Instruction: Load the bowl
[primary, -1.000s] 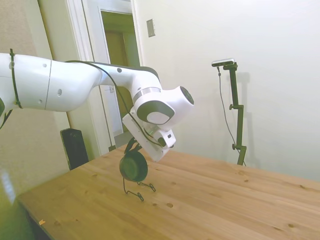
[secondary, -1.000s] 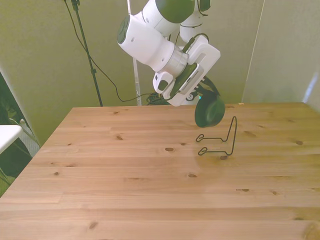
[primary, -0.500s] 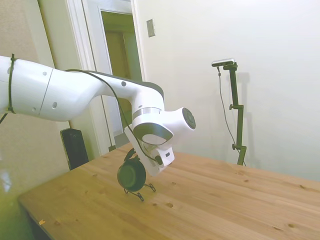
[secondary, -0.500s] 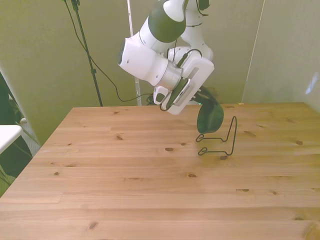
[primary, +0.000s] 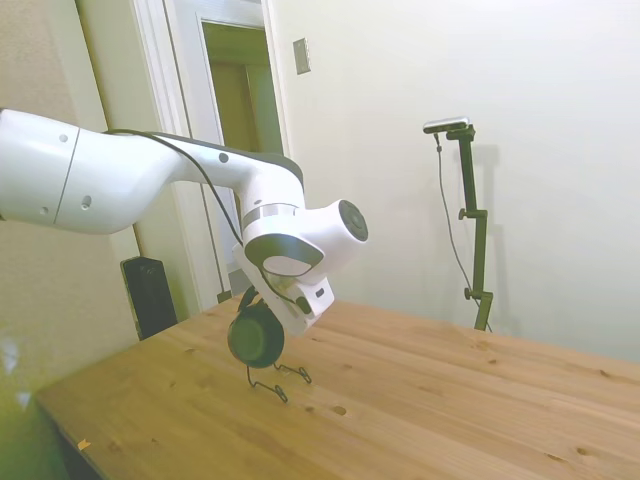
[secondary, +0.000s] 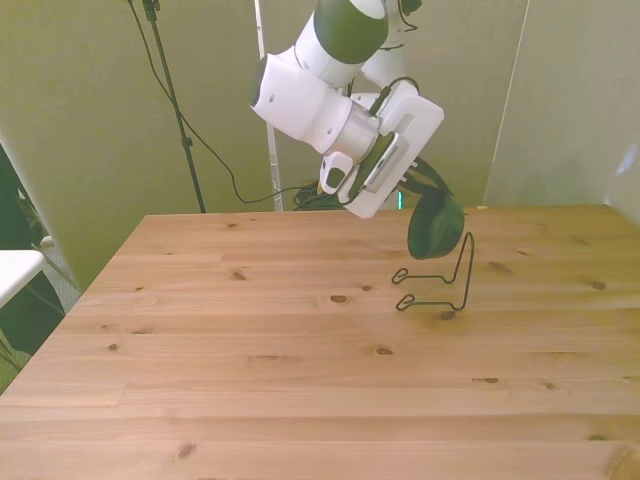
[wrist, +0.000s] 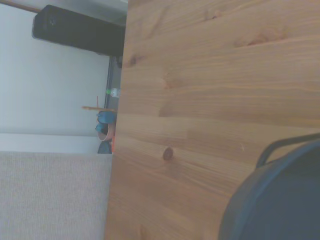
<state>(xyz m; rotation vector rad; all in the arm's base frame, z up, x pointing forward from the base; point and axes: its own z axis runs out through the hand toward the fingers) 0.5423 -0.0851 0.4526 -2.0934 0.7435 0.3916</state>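
I see the wooden table, then the gripper grasping the bowl on edge just above the wire rack. My worry: the rim catches the upright and tips the light rack.

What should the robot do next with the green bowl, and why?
Probably lower it a little onto the thin black wire rack. The claw holds the small round dark green bowl on edge above the rack's flat loops, close to its upright, seemingly not resting yet.
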